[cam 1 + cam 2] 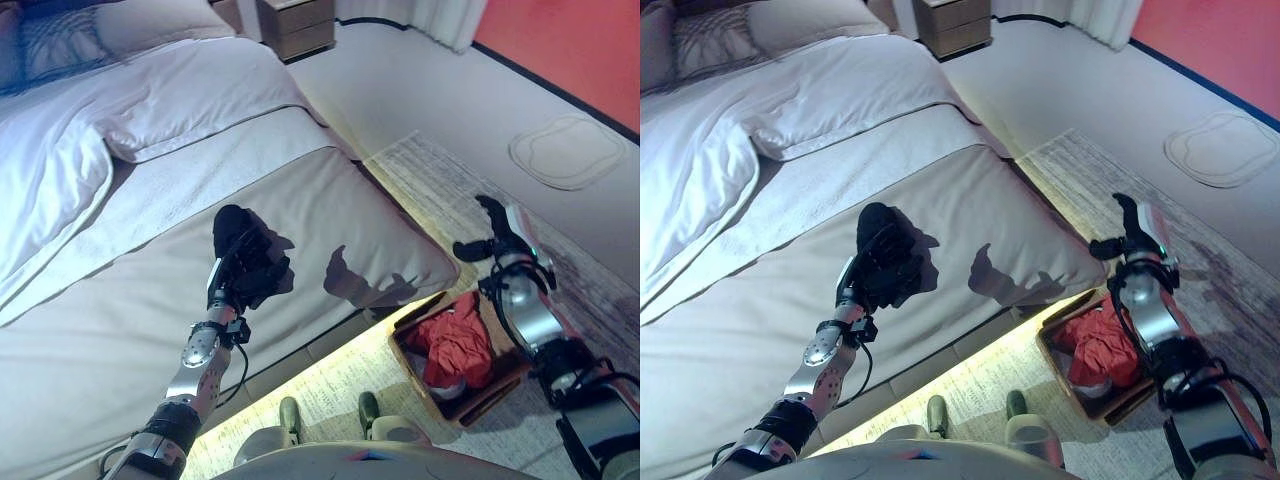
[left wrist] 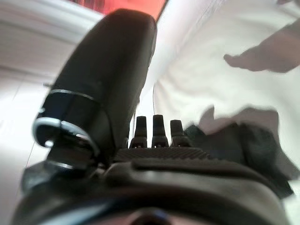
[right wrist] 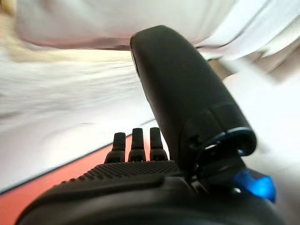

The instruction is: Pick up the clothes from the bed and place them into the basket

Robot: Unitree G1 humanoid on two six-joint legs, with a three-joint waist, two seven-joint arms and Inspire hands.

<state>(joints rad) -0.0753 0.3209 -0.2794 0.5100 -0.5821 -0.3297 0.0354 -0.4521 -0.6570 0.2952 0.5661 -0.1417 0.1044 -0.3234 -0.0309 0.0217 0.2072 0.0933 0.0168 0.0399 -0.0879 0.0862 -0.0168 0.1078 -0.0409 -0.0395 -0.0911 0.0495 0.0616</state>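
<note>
Left hand [image 1: 250,262] over bed [image 1: 120,330] | basket [image 1: 415,372] on rug [image 1: 430,175]

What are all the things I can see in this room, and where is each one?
bed: one, beige cover, fills the left side.
duvet: one, white, folded back toward the head of the bed.
pillows: two or so, pale, at the head.
dark garment: one, black, on the bed cover at the left hand.
basket: one, brown, on the rug beside the bed.
red garment: one, red, inside the basket.
rug: one, pale patterned, beside the bed.
nightstand: one, wooden, by the head of the bed.
floor mat: one, white, far right.
left hand: dark, on the dark garment.
right hand: dark, open, above the basket.
</note>
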